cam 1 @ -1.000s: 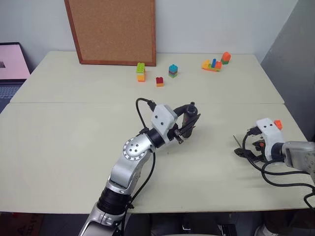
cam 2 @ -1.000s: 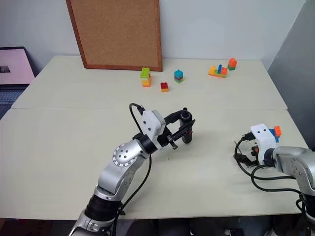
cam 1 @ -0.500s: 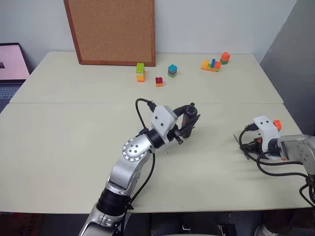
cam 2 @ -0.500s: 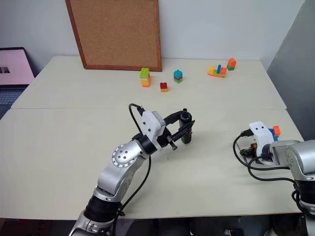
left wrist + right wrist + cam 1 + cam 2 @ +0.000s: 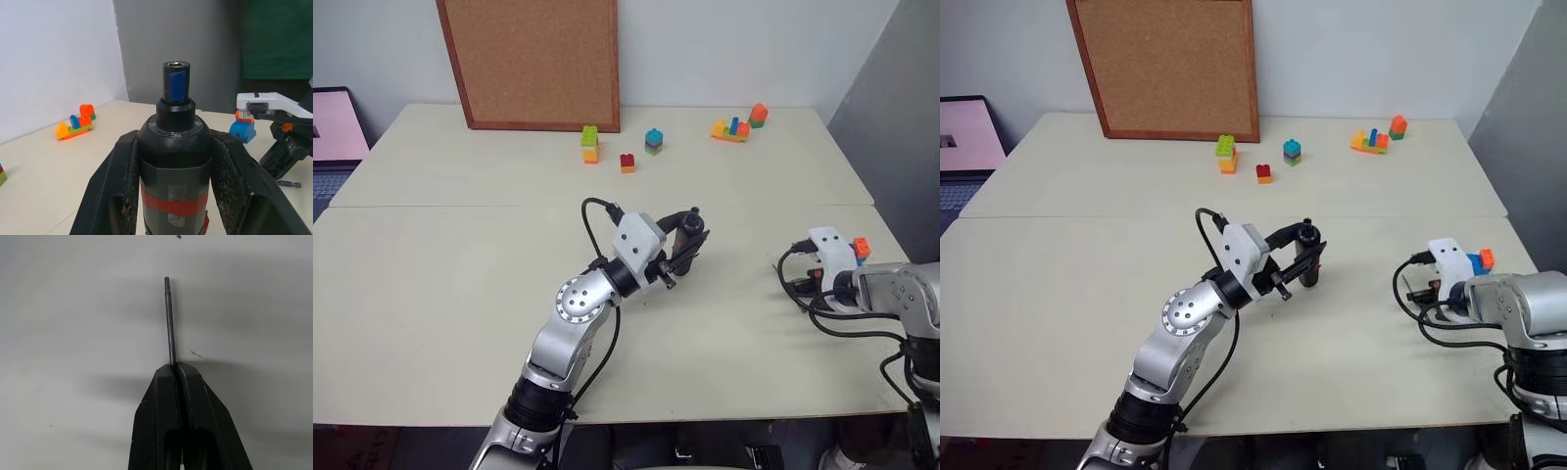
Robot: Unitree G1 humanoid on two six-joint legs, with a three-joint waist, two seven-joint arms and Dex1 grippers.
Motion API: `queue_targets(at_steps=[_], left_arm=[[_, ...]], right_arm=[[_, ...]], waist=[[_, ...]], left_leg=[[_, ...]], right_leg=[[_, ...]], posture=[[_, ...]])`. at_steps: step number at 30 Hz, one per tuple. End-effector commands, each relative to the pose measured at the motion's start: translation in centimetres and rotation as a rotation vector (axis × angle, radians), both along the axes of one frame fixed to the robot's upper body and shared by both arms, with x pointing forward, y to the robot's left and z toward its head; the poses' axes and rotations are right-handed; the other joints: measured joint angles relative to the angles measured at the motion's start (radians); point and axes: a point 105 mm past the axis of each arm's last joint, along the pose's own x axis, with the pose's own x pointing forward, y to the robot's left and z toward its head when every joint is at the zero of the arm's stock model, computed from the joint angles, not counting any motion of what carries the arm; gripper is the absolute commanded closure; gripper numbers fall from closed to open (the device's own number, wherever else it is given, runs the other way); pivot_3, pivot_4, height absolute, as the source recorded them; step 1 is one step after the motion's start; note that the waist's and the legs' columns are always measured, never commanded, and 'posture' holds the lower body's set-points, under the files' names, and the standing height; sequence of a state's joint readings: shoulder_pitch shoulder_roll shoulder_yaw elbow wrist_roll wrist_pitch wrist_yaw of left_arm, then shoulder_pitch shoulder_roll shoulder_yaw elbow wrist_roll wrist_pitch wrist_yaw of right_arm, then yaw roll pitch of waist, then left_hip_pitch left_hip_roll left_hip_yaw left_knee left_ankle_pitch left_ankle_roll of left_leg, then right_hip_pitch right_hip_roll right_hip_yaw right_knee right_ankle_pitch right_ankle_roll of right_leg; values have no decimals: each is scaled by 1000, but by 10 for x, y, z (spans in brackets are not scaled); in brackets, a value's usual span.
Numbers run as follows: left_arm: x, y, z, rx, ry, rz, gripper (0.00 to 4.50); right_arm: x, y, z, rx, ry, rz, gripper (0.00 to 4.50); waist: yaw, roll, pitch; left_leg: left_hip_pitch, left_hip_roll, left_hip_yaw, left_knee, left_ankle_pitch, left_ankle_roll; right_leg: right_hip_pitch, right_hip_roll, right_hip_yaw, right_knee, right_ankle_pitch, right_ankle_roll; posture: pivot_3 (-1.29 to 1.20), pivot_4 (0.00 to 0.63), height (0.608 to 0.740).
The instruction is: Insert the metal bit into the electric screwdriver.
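Bit pinched, ready to lift

My right gripper [image 5: 174, 366] was clamped on the metal bit [image 5: 169, 318] at the table [image 5: 460, 284]; left gripper [image 5: 173, 171] gripped the electric screwdriver [image 5: 174, 147]. Next, I'd align bit with socket.

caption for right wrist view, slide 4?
Right end effector shut on the metal bit, rod projecting past the fingertips over the table.

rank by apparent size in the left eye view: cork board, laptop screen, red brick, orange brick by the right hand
1. cork board, by far the largest.
2. laptop screen, cut off by the frame edge.
3. red brick and orange brick look alike; nearness differs, so unranked.
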State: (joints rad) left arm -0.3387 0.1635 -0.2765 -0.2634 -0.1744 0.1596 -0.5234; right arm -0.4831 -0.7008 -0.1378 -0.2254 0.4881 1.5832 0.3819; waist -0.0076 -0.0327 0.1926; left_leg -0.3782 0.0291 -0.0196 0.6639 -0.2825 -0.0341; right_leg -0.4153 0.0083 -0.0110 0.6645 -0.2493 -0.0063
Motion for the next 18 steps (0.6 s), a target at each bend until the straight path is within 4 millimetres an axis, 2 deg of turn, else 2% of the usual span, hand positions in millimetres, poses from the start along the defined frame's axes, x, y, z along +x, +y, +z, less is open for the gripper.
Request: queue_targets(at_steps=[1, 6, 11, 18], left_arm=[[-3, 4, 23, -27, -90, -23, 2847], [3, 6, 36, -30, -86, -49, 2847], [15, 13, 54, -93, 20, -60, 2847], [20, 21, 50, -69, 165, -96, 2849]], right_arm=[[6, 11, 29, 41, -155, 18, 4500], [8, 36, 66, 110, -456, 61, 4500], [-2, 63, 98, 239, -732, 144, 4500], [-8, 72, 120, 334, -919, 165, 4500]], waist=[[1, 0, 0], [6, 2, -1], [6, 2, -1], [3, 2, -1]], left_leg=[[0, 0, 0, 0, 0, 0], [-3, 0, 0, 1, 0, 0], [-4, -1, -1, 0, 0, 0], [-3, -1, -1, 1, 0, 0]], right_leg=[[0, 0, 0, 0, 0, 0], [-6, 0, 0, 0, 0, 0], [-6, -1, 0, 0, 0, 0], [-6, -1, 0, 1, 0, 0]], posture=[[0, 150, 740], [0, 150, 740], [0, 150, 740], [0, 150, 740]])
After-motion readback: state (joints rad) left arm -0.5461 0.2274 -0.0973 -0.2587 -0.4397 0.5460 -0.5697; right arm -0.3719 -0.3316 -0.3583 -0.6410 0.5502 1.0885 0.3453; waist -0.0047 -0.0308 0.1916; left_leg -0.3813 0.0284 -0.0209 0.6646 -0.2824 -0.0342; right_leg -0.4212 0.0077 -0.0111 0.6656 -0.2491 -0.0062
